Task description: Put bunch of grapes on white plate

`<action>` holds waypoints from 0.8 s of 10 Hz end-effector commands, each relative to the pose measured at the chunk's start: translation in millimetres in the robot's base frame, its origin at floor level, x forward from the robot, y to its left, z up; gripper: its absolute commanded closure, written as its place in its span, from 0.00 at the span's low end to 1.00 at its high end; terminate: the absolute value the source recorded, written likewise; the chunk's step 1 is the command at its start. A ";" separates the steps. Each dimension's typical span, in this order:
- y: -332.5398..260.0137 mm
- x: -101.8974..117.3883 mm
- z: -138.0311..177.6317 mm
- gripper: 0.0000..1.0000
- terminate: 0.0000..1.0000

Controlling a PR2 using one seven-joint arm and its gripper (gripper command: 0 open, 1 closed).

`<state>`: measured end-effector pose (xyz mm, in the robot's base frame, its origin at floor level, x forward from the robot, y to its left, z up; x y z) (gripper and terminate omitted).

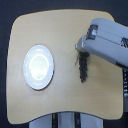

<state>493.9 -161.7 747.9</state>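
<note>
The bunch of grapes (83, 68) is a narrow dark purple-black cluster stretching downward at the exterior view's centre-right, over the wooden table (65, 45). My gripper (80, 51) comes in from the upper right and meets the cluster's top end; whether its fingers are closed around that end I can't tell, as they are small and partly hidden by the grey arm. Whether the grapes hang or rest on the table is unclear. The white plate (38, 66) is round and glossy, with nothing on it, at the exterior view's left, well apart from the grapes.
The grey arm body (107, 42) covers the table's upper right corner. The table's rounded edges run close to the frame on all sides. Dark base parts (67, 121) show below the table's front edge.
</note>
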 end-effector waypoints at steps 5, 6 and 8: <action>6.3 -20.4 -45.1 0.00 0.00; 3.8 -23.5 -47.5 0.00 0.00; -0.1 -24.4 -47.5 0.00 0.00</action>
<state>481.5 -147.5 709.4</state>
